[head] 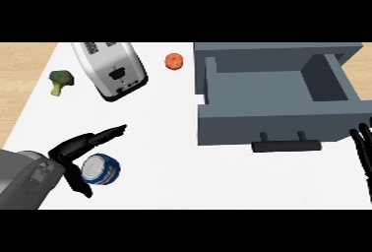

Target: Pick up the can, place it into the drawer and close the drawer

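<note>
The blue can (pixel 100 169) stands upright on the white counter (pixel 181 147), low at the left, between the spread fingers and thumb of the left hand (pixel 76 147); the hand is open around it and no closed grasp is seen. The can appears not yet lifted. The grey drawer (pixel 276 118) stands open, well apart to the right, holding nothing visible. Grasping, placing and closing are judged to remain. The right hand (pixel 363 152) rests open at the right edge.

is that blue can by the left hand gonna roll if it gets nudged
Probably not: the can seems to stand upright, its pale round top showing, so it would slide or tip rather than roll. It looks rigid, unlikely to flex. The left hand only brackets it, fingers straight, so nothing yet checks it.
</note>
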